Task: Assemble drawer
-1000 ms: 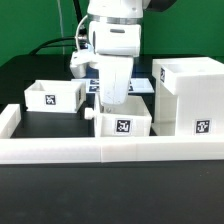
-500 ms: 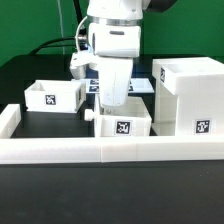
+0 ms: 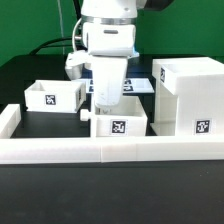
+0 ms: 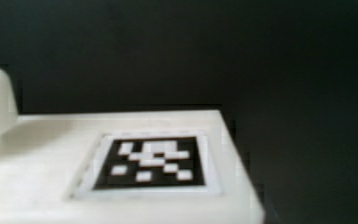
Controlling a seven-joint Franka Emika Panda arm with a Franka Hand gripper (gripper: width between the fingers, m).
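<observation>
Along the table's (image 3: 22, 80) walled edge, tray (image 3: 120, 126) just beside housing (image 3: 190, 95), other tray (image 3: 55, 96) well apart, farther from that edge, hand (image 3: 107, 103) at first tray's rear wall, open or closed unclear.

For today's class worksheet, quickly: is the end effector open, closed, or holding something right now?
End effector: cannot be told; its fingertips are hidden behind the wall of the middle tray.

Exterior: close, slightly raised, facing over the border wall (image 3: 100, 152) toward the arm (image 3: 108, 40); wrist: very near a blurred tagged white surface (image 4: 51, 150), overlap untellable.
</observation>
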